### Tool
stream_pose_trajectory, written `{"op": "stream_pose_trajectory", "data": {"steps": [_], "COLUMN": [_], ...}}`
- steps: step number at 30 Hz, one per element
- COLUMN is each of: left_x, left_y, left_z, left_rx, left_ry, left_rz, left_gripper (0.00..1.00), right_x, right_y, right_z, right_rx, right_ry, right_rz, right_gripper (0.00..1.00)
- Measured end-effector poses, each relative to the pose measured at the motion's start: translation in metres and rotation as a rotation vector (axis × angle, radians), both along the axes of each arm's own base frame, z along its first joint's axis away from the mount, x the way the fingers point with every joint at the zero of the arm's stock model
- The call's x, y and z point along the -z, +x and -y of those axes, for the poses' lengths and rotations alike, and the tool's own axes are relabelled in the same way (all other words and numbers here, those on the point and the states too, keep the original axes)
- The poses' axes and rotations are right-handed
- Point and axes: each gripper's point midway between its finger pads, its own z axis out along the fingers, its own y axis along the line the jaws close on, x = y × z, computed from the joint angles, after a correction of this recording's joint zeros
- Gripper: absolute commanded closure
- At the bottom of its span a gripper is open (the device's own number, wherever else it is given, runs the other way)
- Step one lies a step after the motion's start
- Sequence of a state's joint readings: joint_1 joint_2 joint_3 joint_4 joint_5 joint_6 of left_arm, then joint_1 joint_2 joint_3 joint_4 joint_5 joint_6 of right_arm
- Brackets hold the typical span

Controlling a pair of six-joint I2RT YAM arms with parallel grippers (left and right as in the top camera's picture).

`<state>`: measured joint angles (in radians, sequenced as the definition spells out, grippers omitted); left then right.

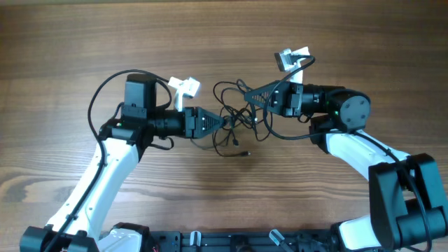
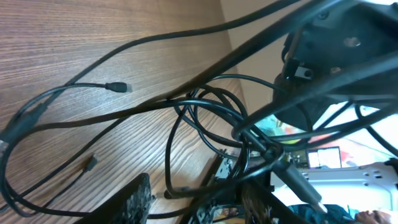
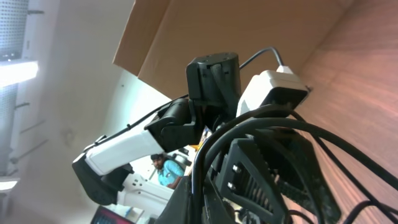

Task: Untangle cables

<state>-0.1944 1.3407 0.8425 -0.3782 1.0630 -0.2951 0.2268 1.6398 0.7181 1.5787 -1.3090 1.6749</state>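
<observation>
The right pincer (image 1: 243, 89) is pressed together on the thin black cables (image 1: 234, 119), with its tip raised over the far side of the tangle. In the right wrist view several strands (image 3: 267, 127) arc across and around its black ribbed fingers (image 3: 249, 177). From that pinch the cords drop toward the brown wood-grain desk (image 1: 105, 42).

The left pincer (image 1: 225, 122) points at the tangle from the opposite side, with its tip at the tangle's near-left edge. In the left wrist view its two dark fingers (image 2: 135, 200) stand spread, with strands running through the gap between them. None of those strands looks clamped.

The cables sit in the middle of the desk between the two pincers, a loose knot of overlapping loops that is partly lifted and partly lying on the wood. One strand trails toward the robot and ends in a small plug (image 1: 245, 152). The left wrist view shows another small plug end (image 2: 117, 87) lying flat on the wood beside a long curve of cord.

A white wrist camera (image 1: 185, 87) sits on the left arm just behind its pincer, and another white wrist camera (image 1: 290, 57) sits above the right one
</observation>
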Motion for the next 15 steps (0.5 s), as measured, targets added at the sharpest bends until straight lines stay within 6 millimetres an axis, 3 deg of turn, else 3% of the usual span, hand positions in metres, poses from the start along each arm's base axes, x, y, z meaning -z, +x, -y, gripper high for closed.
{"op": "stream_pose_trajectory", "data": {"steps": [4,9,12,15], "left_x": [0.006,0.014,0.014,0.014], "left_y": [-0.003,-0.003,-0.001,-0.001], "left_z": [0.008,0.01,0.011,0.011], "left_rx": [0.016,0.02,0.017,0.017], "left_ry": [0.025,0.041,0.042,0.041], "left_rz": [-0.003,-0.022,-0.013,-0.01], "left_gripper": [0.51,0.52,0.53,0.53], "right_x": [0.001,0.012,0.024,0.05], "right_y": [-0.018,-0.03,-0.029,-0.017], "right_z": [-0.019,-0.021,-0.023,-0.026], "right_rx": [-0.078,-0.158,-0.195,-0.198], "right_ry": [-0.007,-0.067,-0.115,-0.165], "right_rz": [0.001,-0.016,-0.094,-0.253], "right_gripper": [0.95,0.95,0.95,0.96]}}
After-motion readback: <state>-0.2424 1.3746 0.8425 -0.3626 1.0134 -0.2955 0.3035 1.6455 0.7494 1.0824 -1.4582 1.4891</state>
